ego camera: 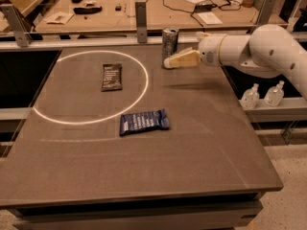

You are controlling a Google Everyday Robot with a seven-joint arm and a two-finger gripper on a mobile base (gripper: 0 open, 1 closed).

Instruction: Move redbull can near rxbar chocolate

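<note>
The redbull can stands upright at the far edge of the dark table, right of centre. The rxbar chocolate lies flat to its left, inside a white painted circle. My gripper reaches in from the right on the white arm. Its cream tip is raised above the table in front of the can and overlaps the can's base in this view. I cannot tell whether it touches the can.
A larger blue wrapper lies near the table's middle, in front of the circle. A metal post and rail run along the far edge. Two small bottles stand on a ledge to the right. A cluttered bench sits behind.
</note>
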